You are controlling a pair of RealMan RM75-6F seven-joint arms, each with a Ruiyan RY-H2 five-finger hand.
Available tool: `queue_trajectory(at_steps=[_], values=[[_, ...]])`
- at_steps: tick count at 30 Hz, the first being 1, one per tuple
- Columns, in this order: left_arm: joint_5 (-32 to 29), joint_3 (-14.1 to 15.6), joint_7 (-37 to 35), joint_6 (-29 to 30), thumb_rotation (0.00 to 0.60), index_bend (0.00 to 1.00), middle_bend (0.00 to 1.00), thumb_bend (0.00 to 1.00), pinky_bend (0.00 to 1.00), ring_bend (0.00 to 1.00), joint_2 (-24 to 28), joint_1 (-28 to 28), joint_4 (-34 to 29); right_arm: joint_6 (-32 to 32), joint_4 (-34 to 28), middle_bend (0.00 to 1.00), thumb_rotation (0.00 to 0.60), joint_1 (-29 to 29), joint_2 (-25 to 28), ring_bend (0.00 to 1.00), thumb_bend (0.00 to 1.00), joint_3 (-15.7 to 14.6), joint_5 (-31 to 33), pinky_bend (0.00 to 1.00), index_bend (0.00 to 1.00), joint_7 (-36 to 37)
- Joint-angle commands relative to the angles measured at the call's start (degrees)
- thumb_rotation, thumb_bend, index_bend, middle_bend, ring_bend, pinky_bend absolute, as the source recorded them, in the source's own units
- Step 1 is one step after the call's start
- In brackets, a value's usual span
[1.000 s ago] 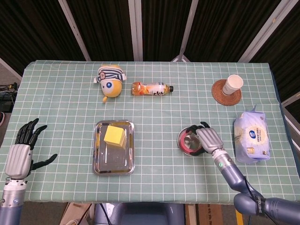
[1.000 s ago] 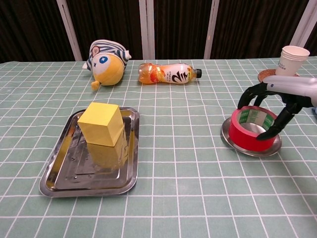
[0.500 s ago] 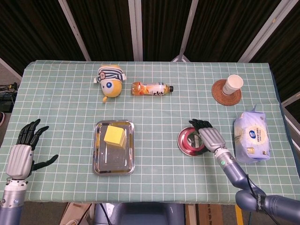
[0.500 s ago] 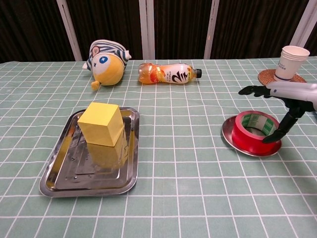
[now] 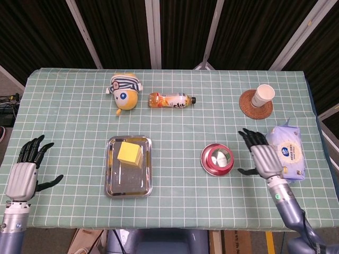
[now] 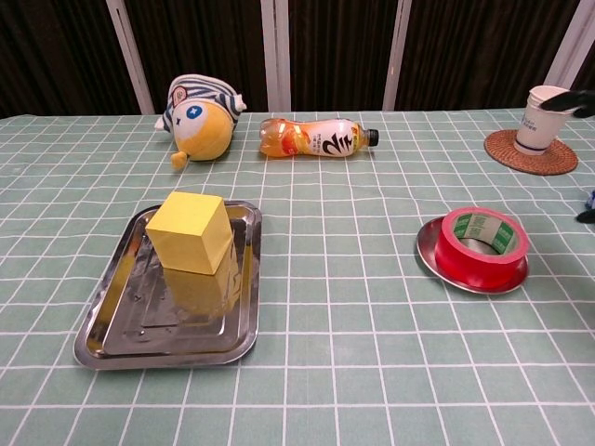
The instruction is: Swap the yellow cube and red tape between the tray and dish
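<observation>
A yellow cube (image 5: pixel 130 153) (image 6: pixel 190 231) sits at the far end of a steel tray (image 5: pixel 114 184) (image 6: pixel 112 327). A roll of red tape (image 5: pixel 217 160) (image 6: pixel 483 246) lies flat in a small round steel dish (image 5: pixel 204 162) (image 6: pixel 427 253). My right hand (image 5: pixel 261 156) hovers open to the right of the dish, fingers spread, clear of the tape; only fingertips (image 6: pixel 587 216) show at the chest view's right edge. My left hand (image 5: pixel 25 171) is open near the table's front left corner, far from the tray.
A striped plush toy (image 5: pixel 124 91) and an orange drink bottle (image 5: pixel 170 99) lie at the back. A paper cup (image 5: pixel 263 96) stands on a woven coaster (image 5: pixel 249 107) at the back right. A pack of wipes (image 5: pixel 287 153) lies just right of my right hand.
My right hand let go of the red tape and drew back to the right, off the dish. The tape stayed in the dish. The left hand barely moved.
</observation>
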Motion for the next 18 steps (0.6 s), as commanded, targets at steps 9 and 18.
queue_trajectory(at_steps=[9,18], values=[[-1.34,3.13,4.91,-0.38,0.6,0.17,0.0,0.06,0.05,0.0,6.18,3.25,-7.54,25.24,5.96,0.05,0.6,-17.33,-2.85,0.05,0.0,-4.82,-13.42,0.0,0.1,-2.39],[2.24,3.65,0.7,-0.46,0.6,0.16,0.0,0.06,0.05,0.0,6.45,2.92,-5.26,23.79,4.1,0.05,0.6,-18.16,-1.37,0.02,0.0,-4.07,-14.26,0.0,0.1,-6.54]])
